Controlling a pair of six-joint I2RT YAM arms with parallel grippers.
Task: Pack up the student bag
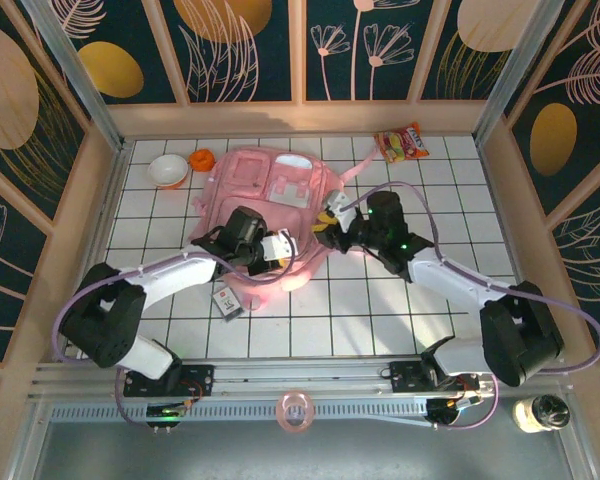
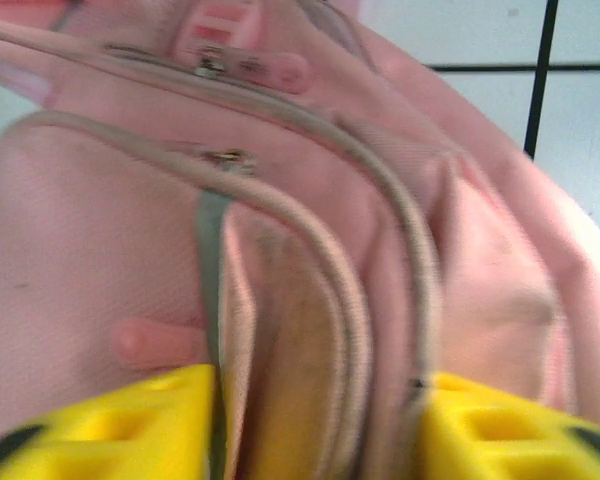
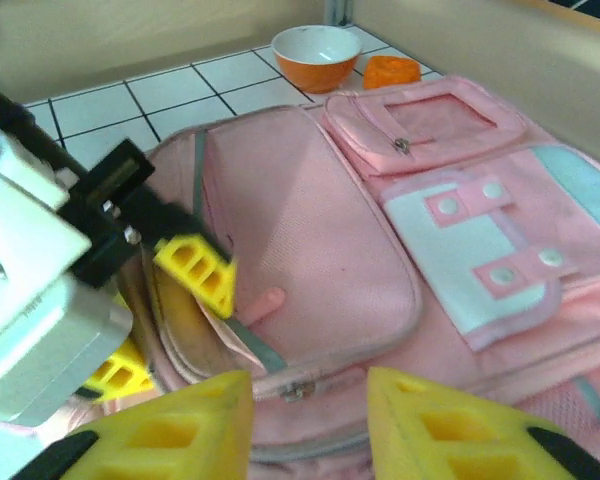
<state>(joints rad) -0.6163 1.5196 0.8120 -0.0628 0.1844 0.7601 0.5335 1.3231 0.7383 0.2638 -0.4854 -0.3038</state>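
Observation:
The student bag (image 1: 270, 190), pale pink with white patches, lies flat in the middle of the tiled table. My left gripper (image 1: 283, 246) is at its near edge. In the left wrist view its yellow fingers (image 2: 130, 430) stand apart astride the gaping zip opening (image 2: 300, 380); the rim lies between them, not squeezed. The right gripper (image 1: 327, 222) hovers at the bag's right edge. Its fingers (image 3: 170, 435) are spread, with a zip pull (image 3: 300, 388) beyond the gap and nothing held. The left gripper (image 3: 160, 320) is also seen there on the opening.
An orange-and-white bowl (image 1: 168, 170) and a small orange object (image 1: 201, 160) sit at the back left. A snack packet (image 1: 401, 142) lies at the back right, and a small card (image 1: 227, 300) lies on the tiles near the left arm. Wooden walls enclose the table.

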